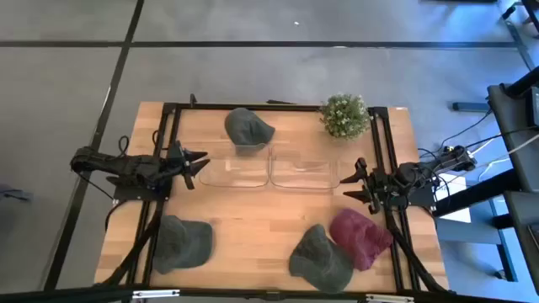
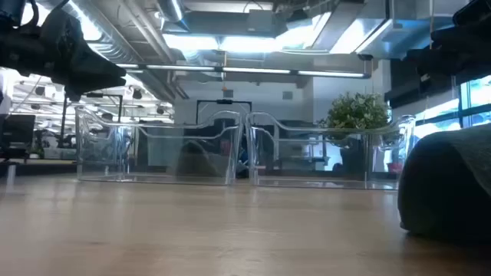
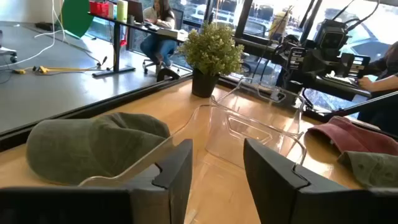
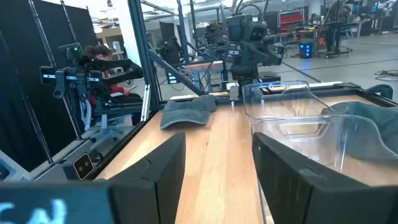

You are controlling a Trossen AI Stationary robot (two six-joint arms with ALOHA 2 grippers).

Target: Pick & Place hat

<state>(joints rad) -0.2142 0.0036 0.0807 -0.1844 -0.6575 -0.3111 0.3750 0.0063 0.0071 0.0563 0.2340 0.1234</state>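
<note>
Several hats lie on the wooden table. One green hat (image 1: 248, 128) (image 3: 93, 146) sits at the far side, by the far wall of the left clear bin (image 1: 237, 168). Another green hat (image 1: 181, 242) (image 4: 186, 112) lies near left, a third green hat (image 1: 320, 257) near right, with a maroon hat (image 1: 360, 237) (image 3: 354, 134) partly over it. My left gripper (image 1: 200, 164) (image 3: 217, 168) hovers open at the left bin's left end. My right gripper (image 1: 354, 183) (image 4: 217, 165) hovers open at the right end of the right bin (image 1: 303, 171).
A potted plant (image 1: 344, 115) (image 3: 214, 53) stands at the far right, behind the right bin. Black frame rails (image 1: 164, 151) run along the table's left and right sides. Bare wood lies between the bins and the near hats. People sit at desks (image 3: 158, 25) beyond the table.
</note>
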